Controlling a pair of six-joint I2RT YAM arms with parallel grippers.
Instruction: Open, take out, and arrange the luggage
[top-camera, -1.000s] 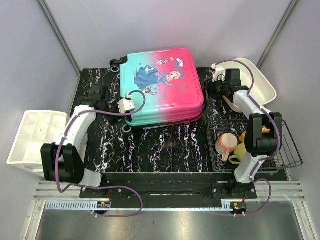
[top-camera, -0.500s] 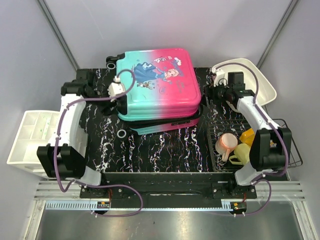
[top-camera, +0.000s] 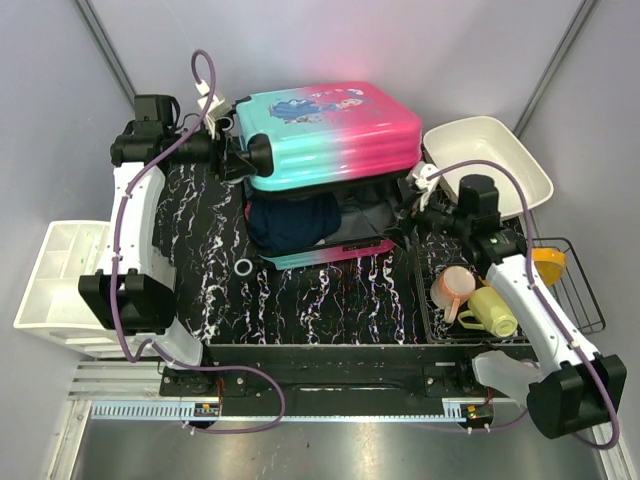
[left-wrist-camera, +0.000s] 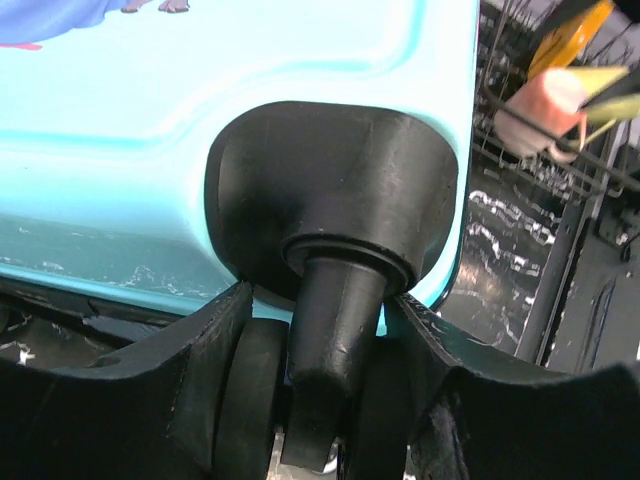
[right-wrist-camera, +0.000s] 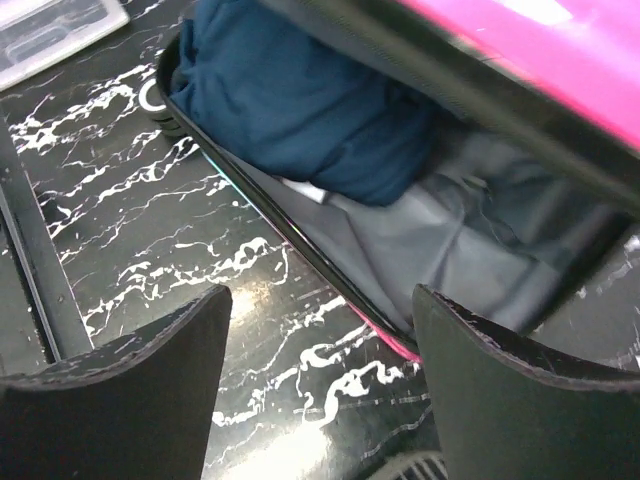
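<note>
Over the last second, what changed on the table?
The luggage lid swung up from shut, opening toward the arms; blue clothing now shows inside. The left gripper went from the front-left edge to the far left, jaws clamped on a lid wheel. The right gripper left the far right side for the front-right corner, jaws open, empty. White tub, dish rack, divided tray: unmoved.

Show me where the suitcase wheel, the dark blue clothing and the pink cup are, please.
suitcase wheel (left-wrist-camera: 325, 200): left wrist view, on its black housing.
dark blue clothing (right-wrist-camera: 300, 110): right wrist view, middle of the bundle.
pink cup (top-camera: 453, 286): top external view, middle of the cup.
</note>
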